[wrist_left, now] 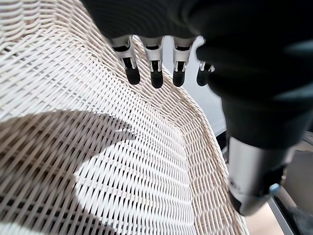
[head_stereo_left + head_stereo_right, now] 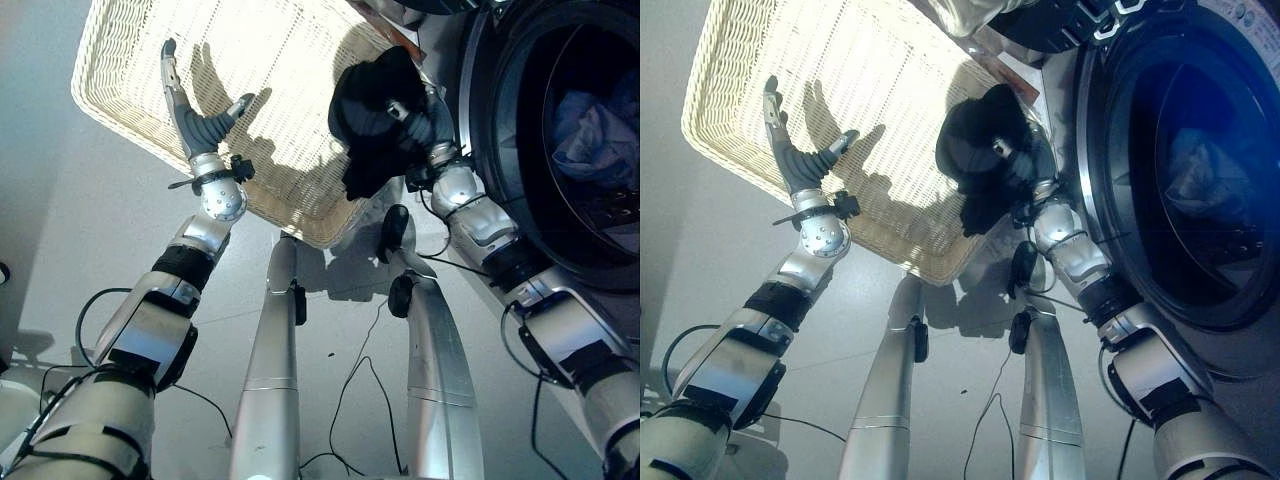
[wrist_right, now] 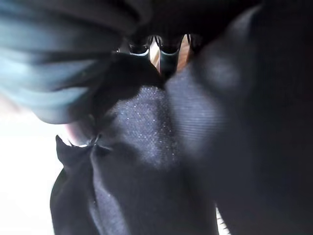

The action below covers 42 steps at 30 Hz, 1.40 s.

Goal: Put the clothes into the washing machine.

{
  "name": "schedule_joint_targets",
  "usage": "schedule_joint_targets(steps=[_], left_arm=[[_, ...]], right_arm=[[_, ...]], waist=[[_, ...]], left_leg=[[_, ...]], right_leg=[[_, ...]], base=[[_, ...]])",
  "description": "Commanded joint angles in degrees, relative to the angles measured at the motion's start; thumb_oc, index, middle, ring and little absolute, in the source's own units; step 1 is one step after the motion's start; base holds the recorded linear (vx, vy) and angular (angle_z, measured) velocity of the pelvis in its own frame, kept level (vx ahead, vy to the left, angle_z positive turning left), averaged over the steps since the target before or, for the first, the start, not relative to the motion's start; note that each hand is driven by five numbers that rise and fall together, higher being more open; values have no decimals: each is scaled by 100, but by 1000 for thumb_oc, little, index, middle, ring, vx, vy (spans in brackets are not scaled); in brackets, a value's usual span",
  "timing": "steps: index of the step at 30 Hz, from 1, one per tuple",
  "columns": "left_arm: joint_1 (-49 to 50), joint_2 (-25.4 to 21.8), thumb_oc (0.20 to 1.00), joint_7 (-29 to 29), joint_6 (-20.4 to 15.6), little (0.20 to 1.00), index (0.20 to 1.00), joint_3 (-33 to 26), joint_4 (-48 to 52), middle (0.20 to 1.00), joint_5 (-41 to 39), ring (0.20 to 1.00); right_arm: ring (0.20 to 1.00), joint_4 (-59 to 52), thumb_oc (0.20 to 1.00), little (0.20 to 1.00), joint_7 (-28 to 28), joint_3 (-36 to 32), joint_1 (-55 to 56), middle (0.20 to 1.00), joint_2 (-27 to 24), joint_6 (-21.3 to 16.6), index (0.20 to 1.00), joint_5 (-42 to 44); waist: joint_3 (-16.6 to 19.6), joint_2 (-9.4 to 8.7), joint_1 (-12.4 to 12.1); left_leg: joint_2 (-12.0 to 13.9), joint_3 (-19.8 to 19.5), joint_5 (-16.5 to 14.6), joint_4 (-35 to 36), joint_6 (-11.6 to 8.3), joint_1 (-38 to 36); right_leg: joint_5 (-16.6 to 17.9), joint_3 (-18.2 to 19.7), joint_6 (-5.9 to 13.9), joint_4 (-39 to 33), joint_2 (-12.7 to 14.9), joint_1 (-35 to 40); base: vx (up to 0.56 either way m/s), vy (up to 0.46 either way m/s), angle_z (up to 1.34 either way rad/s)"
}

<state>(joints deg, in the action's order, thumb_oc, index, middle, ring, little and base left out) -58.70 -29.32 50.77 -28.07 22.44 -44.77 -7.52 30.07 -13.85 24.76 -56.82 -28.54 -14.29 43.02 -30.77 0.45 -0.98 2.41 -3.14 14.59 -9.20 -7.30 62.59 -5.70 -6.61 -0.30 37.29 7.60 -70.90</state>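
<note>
A black garment [image 2: 368, 118] hangs bunched in the air by the right rim of the white wicker basket [image 2: 110, 90], with my right hand [image 2: 425, 120] shut on it; the dark cloth [image 3: 146, 171] also fills the right wrist view. The washing machine's round door opening [image 2: 570, 130] lies just to the right, with bluish clothes [image 2: 595, 135] inside the drum. My left hand [image 2: 195, 115] is open, fingers straight, held above the basket's woven bottom [image 1: 98, 147].
The grey floor [image 2: 60, 220] spreads to the left of and below the basket. The washer's dark door ring [image 2: 1100, 160] stands close beside my right forearm.
</note>
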Motion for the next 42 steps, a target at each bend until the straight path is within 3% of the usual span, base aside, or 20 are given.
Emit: schedule_joint_targets(steps=[1, 3, 9, 14, 18, 20, 22, 24, 25, 26, 28, 29, 30, 31, 32, 34, 35, 38, 42], left_arm=[[94, 3, 1000, 186, -226, 1000, 1000, -443, -8, 1000, 154, 1000], [137, -67, 1000, 172, -262, 1000, 1000, -469, -35, 1000, 123, 1000], [129, -182, 1000, 67, -431, 1000, 1000, -471, -252, 1000, 37, 1000], [51, -233, 1000, -21, -632, 1000, 1000, -453, -522, 1000, -26, 1000], [-50, -268, 1000, -52, -679, 1000, 1000, -378, -652, 1000, -89, 1000], [-15, -357, 1000, -53, -695, 1000, 1000, -277, -609, 1000, -141, 1000], [79, -430, 1000, -25, -725, 1000, 1000, -224, -544, 1000, -157, 1000], [287, -530, 1000, 130, -727, 1000, 1000, -90, -369, 1000, -130, 1000], [425, -614, 1000, 207, -691, 1000, 1000, -50, -201, 1000, -92, 1000], [477, -648, 1000, 236, -676, 1000, 1000, -41, -142, 1000, -79, 1000], [725, -896, 1000, 306, -627, 1000, 1000, -92, 134, 1000, -135, 1000], [787, -1039, 1000, 269, -594, 1000, 1000, -144, 212, 1000, -220, 1000], [801, -1108, 1000, 230, -573, 1000, 1000, -178, 229, 1000, -270, 1000], [794, -1217, 1000, 125, -550, 1000, 1000, -233, 211, 1000, -386, 1000], [744, -1298, 1000, 28, -532, 1000, 1000, -257, 168, 1000, -446, 1000], [721, -1314, 1000, -17, -516, 1000, 1000, -271, 153, 1000, -458, 1000], [617, -1366, 1000, -283, -568, 1000, 1000, -344, -14, 1000, -520, 1000], [359, -1335, 1000, -504, -618, 1000, 1000, -262, -265, 1000, -588, 1000], [152, -1244, 1000, -543, -581, 1000, 1000, -51, -384, 1000, -602, 1000]], right_arm=[[200, 178, 200, 200, 422, -261, 712, 200, -53, -415, 200, 1537], [200, 624, 200, 200, 955, -716, 884, 200, -128, -573, 200, 2900], [200, 1973, 200, 200, 1458, -1581, 690, 200, -414, -416, 200, 4363], [200, 2905, 200, 200, 1347, -2044, 434, 200, -669, -358, 200, 5249], [200, 3448, 200, 200, 590, -2252, 209, 200, -948, -306, 200, 5065], [200, 3663, 200, 200, -288, -2338, 64, 200, -1322, -301, 200, 4864], [200, 3725, 200, 200, -746, -2395, 5, 200, -1591, -412, 200, 4935], [200, 3708, 200, 200, -1289, -2427, -111, 200, -2034, -933, 200, 5079], [200, 3496, 200, 200, -1729, -2381, -184, 200, -2277, -1475, 200, 4971], [200, 3371, 200, 200, -1899, -2364, -212, 200, -2348, -1636, 200, 4901], [200, 2594, 200, 200, -2899, -2280, -319, 200, -2777, -2490, 200, 4105], [282, 2218, 282, 282, -3276, -2291, -303, 282, -2968, -2745, 282, 3713], [545, 2047, 545, 545, -3439, -2309, -272, 545, -3066, -2819, 545, 3485], [915, 1750, 915, 915, -3694, -2399, -187, 915, -3210, -2886, 915, 3083], [1000, 1643, 1000, 1000, -3727, -2499, -147, 1000, -3345, -2825, 1000, 2842], [1000, 1646, 1000, 1000, -3717, -2532, -123, 1000, -3379, -2797, 1000, 2830], [1000, 1934, 1000, 1000, -3312, -2664, -73, 1000, -3514, -2614, 1000, 2981], [1000, 2643, 1000, 1000, -2840, -2550, -309, 1000, -3502, -2458, 1000, 3315], [1000, 3325, 1000, 1000, -2870, -2270, -674, 1000, -3386, -2431, 1000, 3430]], waist=[[98, 27, 205], [98, 14, 241], [98, 9, 231], [98, 35, 210], [98, 53, 206], [98, 61, 191], [98, 44, 187], [98, -7, 191], [98, -50, 194], [98, -66, 200], [98, -184, 264], [98, -240, 309], [98, -273, 337], [98, -341, 391], [98, -393, 430], [98, -408, 433], [98, -451, 428], [98, -414, 352], [98, -298, 257]], left_leg=[[-244, 367, -853, -865, 76, 114], [-204, 372, -895, -852, 71, 84], [-160, 342, -963, -816, 55, 37], [-144, 326, -980, -755, 51, 1], [-149, 316, -981, -732, 48, -13], [-133, 305, -985, -749, 31, -11], [-119, 287, -1007, -781, 22, -12], [-88, 259, -1059, -834, 29, -8], [-80, 245, -1097, -860, 40, -11], [-76, 243, -1109, -865, 43, -14], [-35, 249, -1138, -832, 57, -61], [-12, 251, -1143, -828, 58, -90], [2, 253, -1144, -823, 61, -118], [23, 265, -1147, -794, 69, -201], [44, 281, -1140, -761, 79, -261], [50, 285, -1140, -745, 79, -285], [60, 282, -1128, -716, 90, -369], [0, 244, -1134, -743, 111, -378], [-71, 194, -1110, -745, 126, -312]], right_leg=[[934, -69, 705, -1352, -356, 444], [938, -49, 717, -1347, -351, 450], [968, -26, 753, -1422, -352, 515], [1014, -14, 775, -1537, -344, 572], [1062, -10, 781, -1627, -346, 613], [1084, -6, 789, -1638, -330, 623], [1100, -11, 797, -1649, -328, 648], [1120, -32, 805, -1665, -331, 697], [1126, -52, 804, -1681, -335, 726], [1129, -58, 804, -1691, -339, 737], [1175, -62, 803, -1790, -376, 821], [1184, -57, 801, -1809, -395, 867], [1185, -56, 800, -1810, -406, 900], [1182, -48, 796, -1834, -421, 985], [1178, -43, 794, -1862, -434, 1054], [1177, -39, 794, -1874, -432, 1076], [1155, -43, 785, -1876, -422, 1156], [1132, -52, 770, -1872, -382, 1156], [1141, -78, 766, -1888, -324, 1089]], base=[[0, 0, 0], [2, 6, -3], [1, -23, -5], [-1, -33, -6], [-1, -8, 0], [-3, -42, -1], [-4, -57, 1], [-8, -95, 3], [-11, -80, 2], [-24, -67, 1], [-47, -27, -2], [-53, 1, -4], [-53, 12, -8], [-53, 13, -9], [-44, 10, -10], [-16, 5, -6], [-2, 5, -4], [8, -1, -3], [16, -25, 0]])
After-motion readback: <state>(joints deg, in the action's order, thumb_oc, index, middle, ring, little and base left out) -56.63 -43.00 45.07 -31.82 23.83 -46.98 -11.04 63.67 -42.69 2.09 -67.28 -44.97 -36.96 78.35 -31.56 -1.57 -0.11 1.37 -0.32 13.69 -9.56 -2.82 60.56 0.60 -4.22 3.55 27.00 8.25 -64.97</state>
